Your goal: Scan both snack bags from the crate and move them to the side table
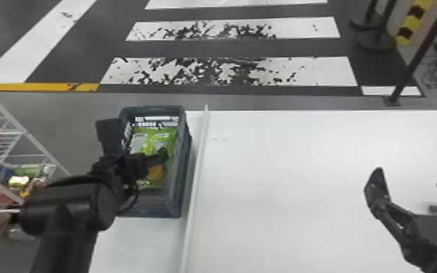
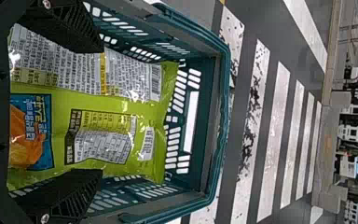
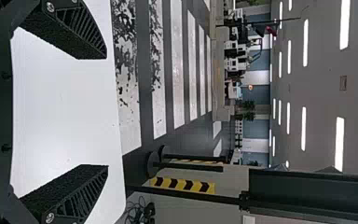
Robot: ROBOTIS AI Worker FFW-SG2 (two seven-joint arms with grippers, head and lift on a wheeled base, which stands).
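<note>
My left gripper (image 1: 143, 145) is over the crate (image 1: 180, 181) at the left of the white table, its fingers spread above a green snack bag (image 1: 172, 136). In the left wrist view, the left gripper (image 2: 100, 112) stands open across the green bag (image 2: 149, 112), which lies inside the crate (image 2: 221, 116) with its printed back showing. Whether a second bag lies beneath cannot be told. My right gripper (image 1: 412, 174) is open over the table's right part, with nothing between its fingers; the right wrist view also has this gripper (image 3: 106, 112) open.
A white table (image 1: 283, 181) stretches right of the crate, with a thin raised divider (image 1: 196, 181) beside it. To the left stands a white wire rack (image 1: 36, 141) holding packaged goods. Barrier posts (image 1: 410, 69) stand beyond the table's far right.
</note>
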